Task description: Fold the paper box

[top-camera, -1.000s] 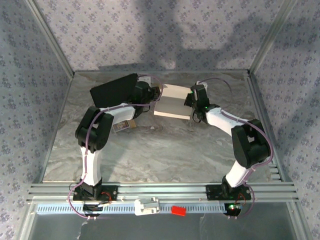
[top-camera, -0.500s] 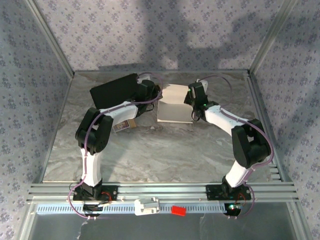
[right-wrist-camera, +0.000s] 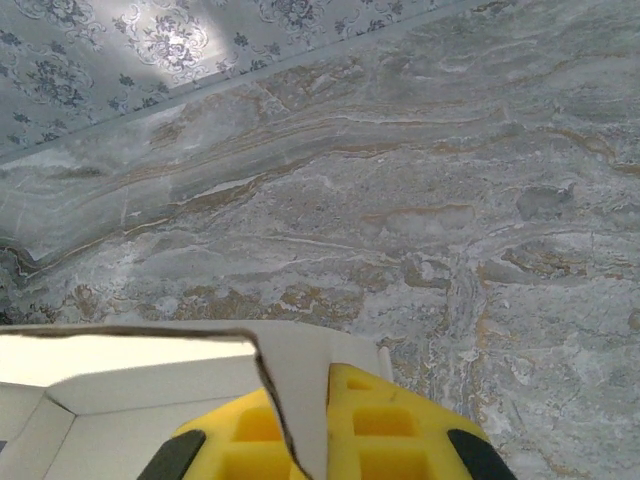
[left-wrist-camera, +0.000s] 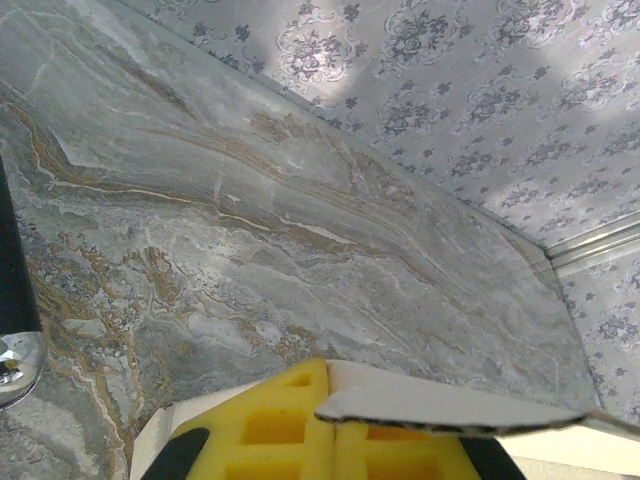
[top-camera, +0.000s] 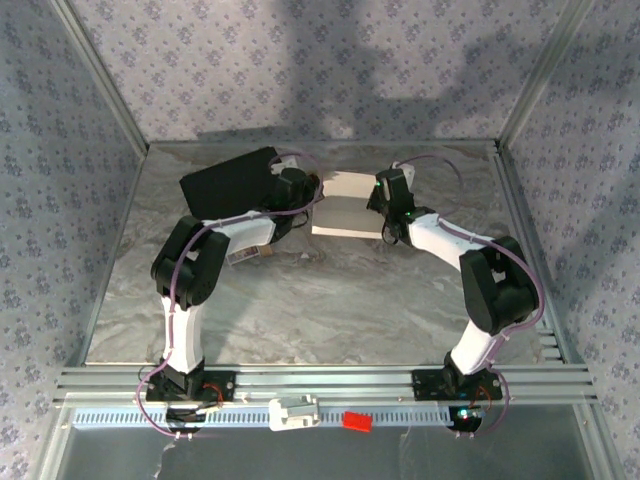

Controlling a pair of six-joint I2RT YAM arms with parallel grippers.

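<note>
White thin-cardboard paper box [top-camera: 345, 205] sits at the far centre of the marbled tabletop [top-camera: 320, 300], between your arms and just beside the black rectangular case [top-camera: 225, 180]. Left end effector [left-wrist-camera: 330, 420] is clenched on its left edge, right end effector [right-wrist-camera: 310, 420] on a right wall. Compared with half a second ago, the box has tilted, its near pale strip showing wider. The crease is likely being worked and is not yet holding.

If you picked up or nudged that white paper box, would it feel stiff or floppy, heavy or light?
Probably floppy: the paper box shows a very thin cut edge in the left wrist view. Likely light, being one thin sheet. Nudged, it would probably slide on the smooth table, not roll, since it is flat-sided.
</note>
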